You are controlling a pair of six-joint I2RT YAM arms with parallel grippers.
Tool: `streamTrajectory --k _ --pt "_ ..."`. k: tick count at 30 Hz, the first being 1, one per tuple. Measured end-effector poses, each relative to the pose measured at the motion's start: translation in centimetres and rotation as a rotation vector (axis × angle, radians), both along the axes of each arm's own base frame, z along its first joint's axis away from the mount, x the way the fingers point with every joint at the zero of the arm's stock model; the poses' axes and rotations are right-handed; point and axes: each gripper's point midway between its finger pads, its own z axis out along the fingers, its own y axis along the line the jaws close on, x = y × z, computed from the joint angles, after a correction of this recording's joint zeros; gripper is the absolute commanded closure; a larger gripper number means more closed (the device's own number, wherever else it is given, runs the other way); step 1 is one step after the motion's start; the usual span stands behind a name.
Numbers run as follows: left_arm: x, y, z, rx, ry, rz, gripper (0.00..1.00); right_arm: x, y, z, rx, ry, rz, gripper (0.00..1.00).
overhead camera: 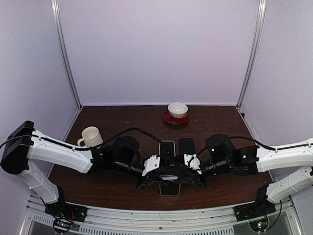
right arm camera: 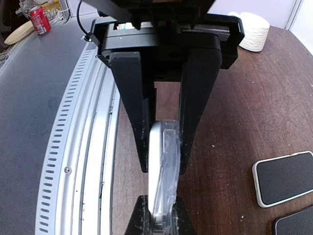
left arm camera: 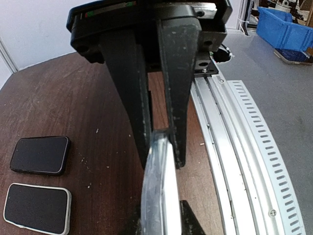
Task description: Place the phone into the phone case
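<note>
- You are pinching the phone [right arm camera: 157, 166] edge-on by the near edge of the desk [overhead camera: 122, 117]: left fingers [left arm camera: 178, 122] are clamping one end, right fingers [right arm camera: 195, 98] the other.
- A clear case [right arm camera: 172, 152] appears to be lying against its far face; both arms are standing equally near.

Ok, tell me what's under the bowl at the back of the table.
A red saucer sits under the white bowl; its rim shows around the base. The saucer's middle is covered by the bowl.
</note>
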Motion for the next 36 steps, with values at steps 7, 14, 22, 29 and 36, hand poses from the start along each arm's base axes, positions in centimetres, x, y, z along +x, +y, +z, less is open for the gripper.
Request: streamTrajectory --k 7,14,22,29,36 --pt "0.3 0.4 -0.6 -0.010 -0.012 0.024 0.71 0.3 -0.5 -0.2 0.002 -0.029 -0.017 1.00" --pt "-0.1 1.2 -2.2 0.017 0.019 0.038 0.93 -0.2 -0.7 -0.1 0.006 -0.036 0.009 0.98" --pt "-0.2 1.0 -2.1 0.008 0.052 0.034 1.00 -0.3 -0.8 -0.1 0.006 -0.027 0.017 0.51" --pt "0.2 0.7 -2.0 0.001 0.071 0.062 1.00 0.2 -0.9 -0.6 0.041 0.014 -0.054 0.36" --pt "-0.2 1.2 -1.1 -0.032 0.112 0.077 1.00 -0.3 -2.0 -3.0 0.084 0.117 -0.133 0.78"
